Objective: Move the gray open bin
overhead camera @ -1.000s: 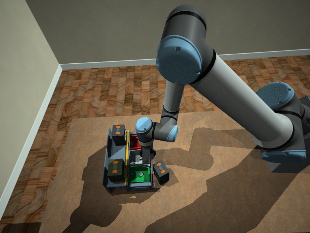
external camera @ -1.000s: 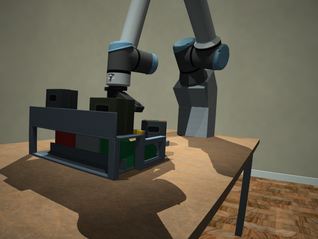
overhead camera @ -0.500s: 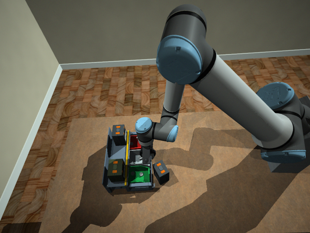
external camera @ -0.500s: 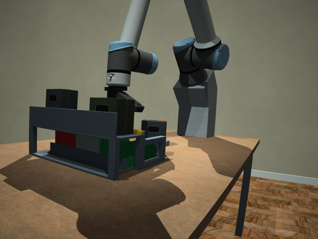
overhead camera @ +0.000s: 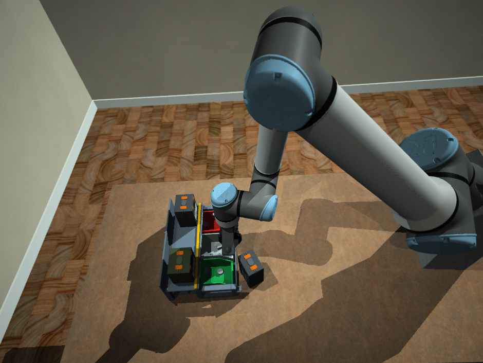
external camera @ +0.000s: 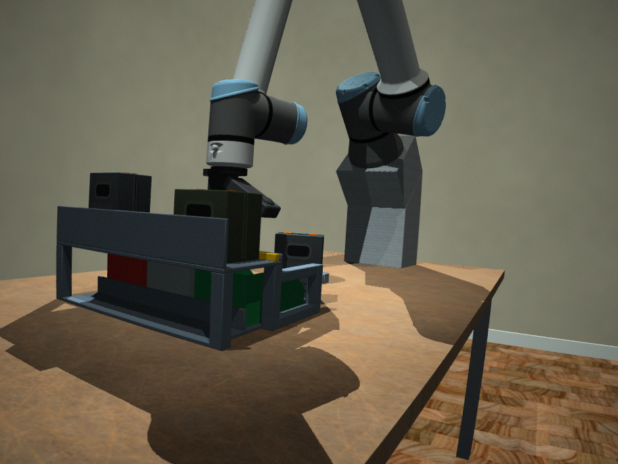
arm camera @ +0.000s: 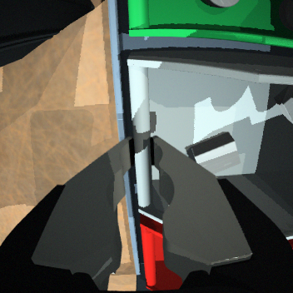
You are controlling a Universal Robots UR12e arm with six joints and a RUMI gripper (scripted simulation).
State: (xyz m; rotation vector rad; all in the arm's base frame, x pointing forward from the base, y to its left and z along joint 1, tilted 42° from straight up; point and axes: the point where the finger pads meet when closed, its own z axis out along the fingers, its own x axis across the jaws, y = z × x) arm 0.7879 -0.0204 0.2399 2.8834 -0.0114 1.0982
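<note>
1. Gray open bin (overhead camera: 207,240) (external camera: 170,278) (arm camera: 171,93) – in the shelf (overhead camera: 167,242) (external camera: 142,232) (arm camera: 116,62), middle of the lower row, between red bin (overhead camera: 211,223) (external camera: 127,270) (arm camera: 154,258) and green bin (overhead camera: 206,278) (external camera: 247,289) (arm camera: 187,18). Not on the table (overhead camera: 289,289) (external camera: 249,404) (arm camera: 93,79).
2. Tool (overhead camera: 228,242) (external camera: 252,195) (arm camera: 142,139) points down, fingers narrow – pinching the gray bin's front rim, one either side.
3. In the gray bin: a blocky part (overhead camera: 219,247) (arm camera: 216,155), light and dark faces; anything deeper is lost in shadow.
4. Upper level, behind a yellow strip (overhead camera: 198,246) (external camera: 268,255): black case (overhead camera: 185,211) (external camera: 112,192) and olive case (overhead camera: 180,265) (external camera: 217,216), well apart.
5. Another dark case (overhead camera: 251,268) (external camera: 299,249) (arm camera: 37,25), orange marks on top, stands angled on the table just beside the shelf's front, near the green bin.
</note>
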